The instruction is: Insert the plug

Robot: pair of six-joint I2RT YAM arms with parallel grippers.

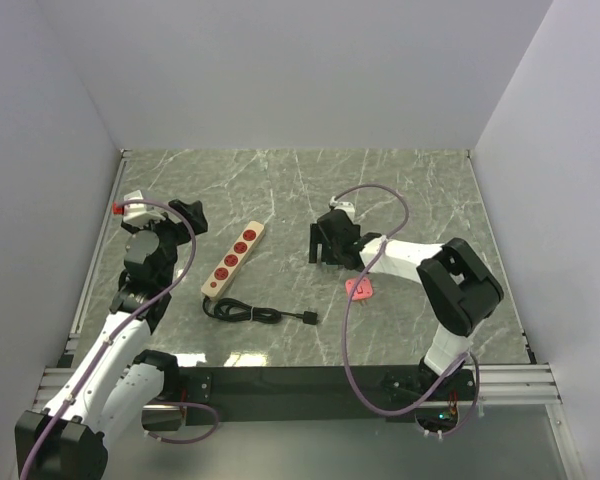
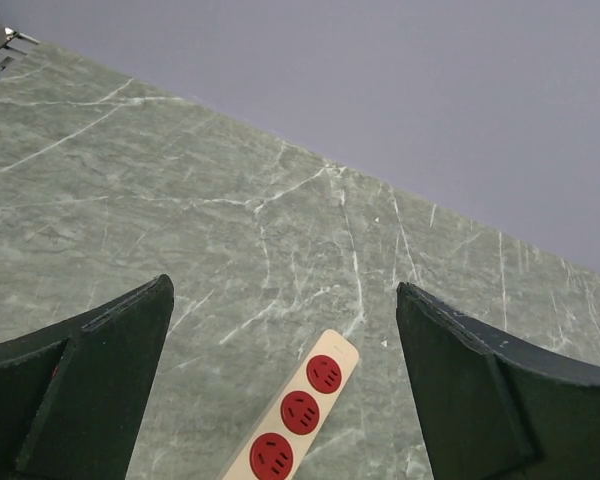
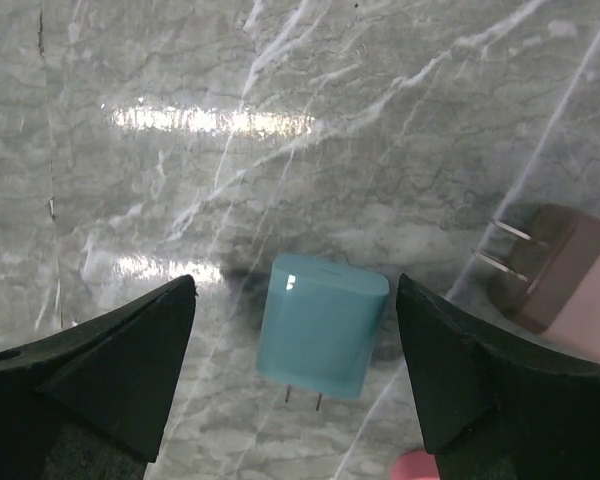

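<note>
Teal plug (image 3: pixel 322 338) is found flat near the middle of the bench (image 1: pixel 380 180), straddled untouched by the released right gripper (image 3: pixel 295 287), presumably for pinching; the left gripper (image 2: pixel 285 290) is held released near the 4-socket power strip (image 1: pixel 234 259), leftward, probably for bracing.

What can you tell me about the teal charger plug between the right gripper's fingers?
The teal charger plug is a smooth, glossy plastic block with rounded corners. Two thin metal prongs stick out of one end. It lies flat on the marble table, between the right gripper's open fingers, which touch neither side.
</note>
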